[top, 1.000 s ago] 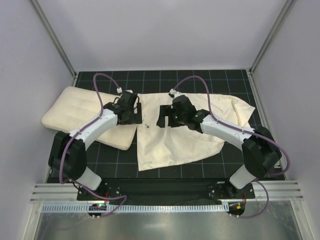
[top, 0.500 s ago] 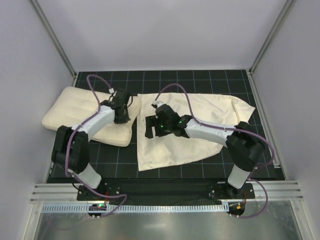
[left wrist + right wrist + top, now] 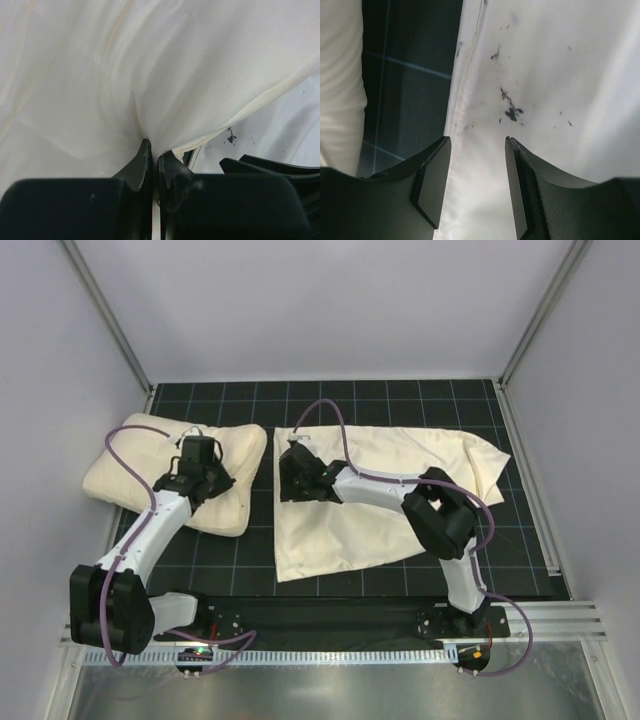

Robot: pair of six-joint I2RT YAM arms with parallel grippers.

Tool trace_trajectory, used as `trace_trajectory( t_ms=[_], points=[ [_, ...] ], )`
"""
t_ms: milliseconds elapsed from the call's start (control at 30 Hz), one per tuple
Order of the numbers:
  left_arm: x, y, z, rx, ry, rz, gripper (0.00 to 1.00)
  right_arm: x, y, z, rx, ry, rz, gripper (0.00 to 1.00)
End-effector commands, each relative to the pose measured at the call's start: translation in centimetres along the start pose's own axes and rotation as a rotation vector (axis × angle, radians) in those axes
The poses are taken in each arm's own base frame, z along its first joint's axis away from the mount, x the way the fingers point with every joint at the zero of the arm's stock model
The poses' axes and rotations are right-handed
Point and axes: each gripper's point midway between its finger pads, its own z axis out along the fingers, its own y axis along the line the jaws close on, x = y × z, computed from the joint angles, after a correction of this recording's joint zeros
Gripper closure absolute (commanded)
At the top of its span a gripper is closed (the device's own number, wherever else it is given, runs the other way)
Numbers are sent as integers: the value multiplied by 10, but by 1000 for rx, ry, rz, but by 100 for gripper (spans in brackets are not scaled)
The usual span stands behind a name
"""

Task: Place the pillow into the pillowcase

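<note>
The plump cream pillow (image 3: 150, 465) lies at the left of the mat, and its cloth fills the left wrist view (image 3: 100, 75). My left gripper (image 3: 203, 475) (image 3: 154, 149) sits on the pillow's right half, shut on a pinch of its cover. The limp, wrinkled pillowcase (image 3: 390, 495) lies flat at centre right, with dark specks near its hem (image 3: 555, 75). My right gripper (image 3: 292, 477) (image 3: 475, 142) is at the pillowcase's left hem. Its fingers stand open, with the cloth lying between them.
Everything rests on a black grid mat (image 3: 330, 400), and a narrow strip of it (image 3: 405, 75) separates pillow and pillowcase. Grey walls and metal posts enclose the back and sides. A metal rail (image 3: 320, 625) runs along the near edge by the arm bases.
My left gripper moved left onto the pillow and shut on its cover. My right gripper slid left across the pillowcase to its left hem, and its jaws narrowed.
</note>
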Motion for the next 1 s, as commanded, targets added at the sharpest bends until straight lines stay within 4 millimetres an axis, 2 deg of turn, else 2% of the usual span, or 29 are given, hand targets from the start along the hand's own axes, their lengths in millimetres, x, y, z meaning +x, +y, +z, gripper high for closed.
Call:
trace_trajectory(
  t_ms=[0,100,233,367,567,700,867,933,967],
  points=[
    [-26,3,-4,-3,-110,-63,100,-46,7,-2,81,-145,50,46],
    [-23,2,-6,13,-108,-68,100,-58,6,8,124,-175,45,48],
    [-21,2,-9,31,-116,-74,100,-59,3,27,172,-168,35,49],
    [-24,5,-15,31,-152,-88,100,-69,5,34,194,-184,43,52],
    [-28,2,-22,53,-170,-92,100,-70,8,46,198,-181,52,54],
    [-26,4,-20,46,-166,-85,100,-63,8,59,193,-161,49,57],
    [-25,3,-17,47,-157,-82,100,-60,4,64,217,-150,48,62],
    [-24,3,-17,47,-155,-82,100,-60,4,63,215,-148,45,67],
    [-24,3,-17,48,-157,-81,100,-60,5,62,213,-148,47,74]
  ],
)
